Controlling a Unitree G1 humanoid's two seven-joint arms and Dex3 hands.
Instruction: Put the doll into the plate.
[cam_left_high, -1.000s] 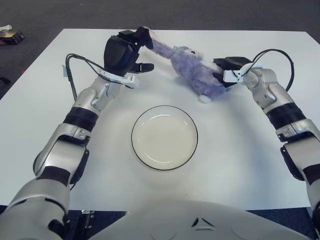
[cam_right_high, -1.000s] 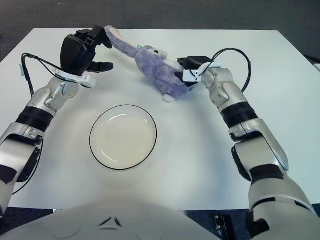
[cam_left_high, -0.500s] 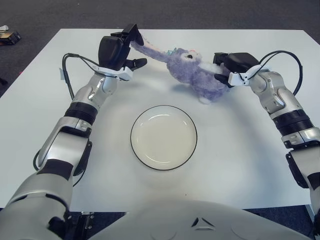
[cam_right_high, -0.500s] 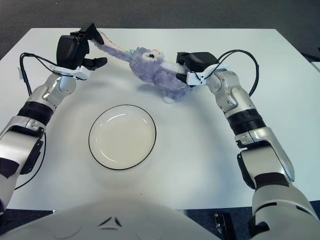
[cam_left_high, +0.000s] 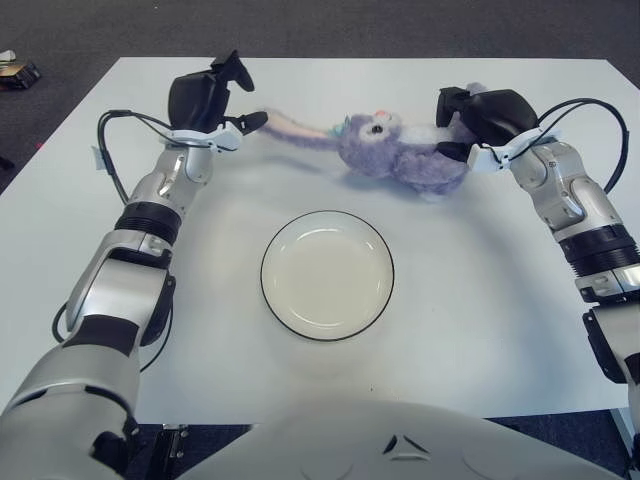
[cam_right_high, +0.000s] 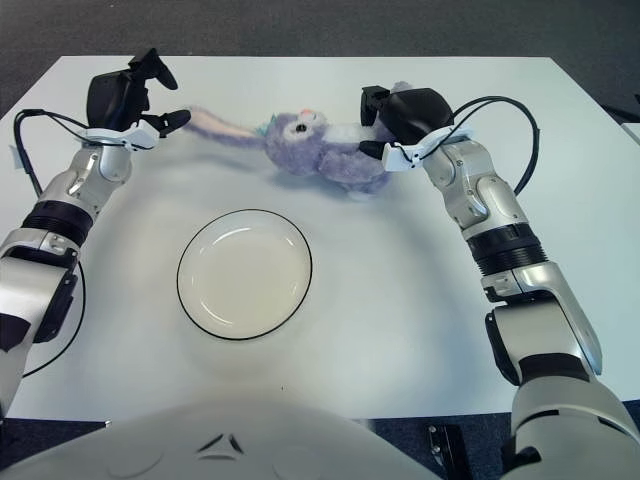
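The doll (cam_left_high: 395, 155), a purple plush rabbit with long ears, stretches sideways across the far half of the white table. Its head faces up and one ear (cam_left_high: 290, 128) points left. My right hand (cam_left_high: 448, 122) is shut on the doll's rear end at the right. At the far left, my left hand (cam_left_high: 245, 92) has its fingers nearly shut, one fingertip just beside the ear's tip, holding nothing. The plate (cam_left_high: 327, 275), white with a dark rim, sits empty in the middle of the table, nearer to me than the doll.
The table's far edge (cam_left_high: 360, 60) runs just behind both hands, with dark carpet beyond it. Black cables loop off both wrists. A small object (cam_left_high: 18, 70) lies on the floor at the far left.
My left hand has come away from the ear and drawn away to the left. The right hand has risen a little, and the doll now lies stretched out sideways.
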